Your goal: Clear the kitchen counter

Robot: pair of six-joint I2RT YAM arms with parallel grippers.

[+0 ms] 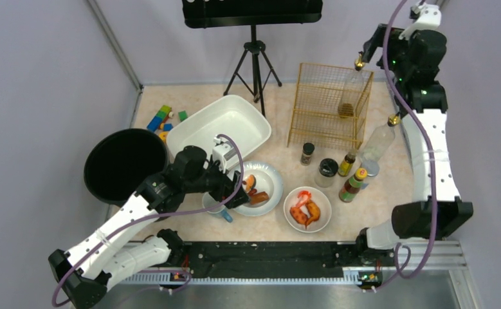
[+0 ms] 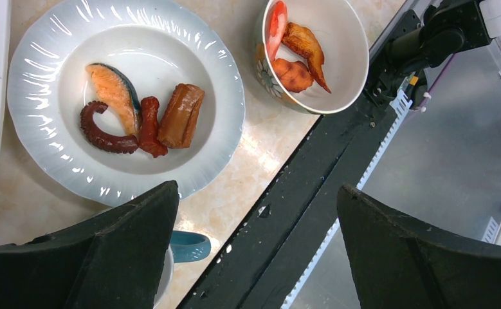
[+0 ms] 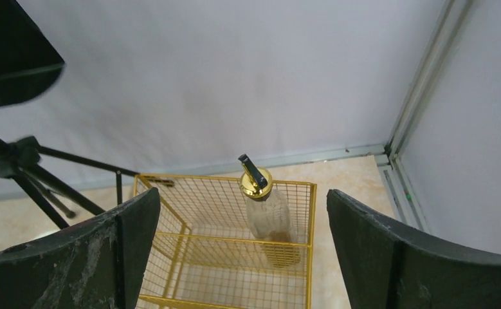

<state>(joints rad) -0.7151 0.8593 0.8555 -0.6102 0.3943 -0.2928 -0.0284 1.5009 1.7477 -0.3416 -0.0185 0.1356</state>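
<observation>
Left gripper (image 2: 257, 193) and right gripper (image 3: 241, 196) gape wide, empty. The plate (image 2: 42, 38) at the near edge wants a level rim grasp

Overhead and wrist views above kitchen counter (image 1: 363, 219)

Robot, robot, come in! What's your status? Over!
Left gripper open, low by the white plate. Right gripper open, up by the yellow wire rack. Kitchen counter not cleared: plate, bowl, bottles, tub. Mug sits under the left finger.
</observation>
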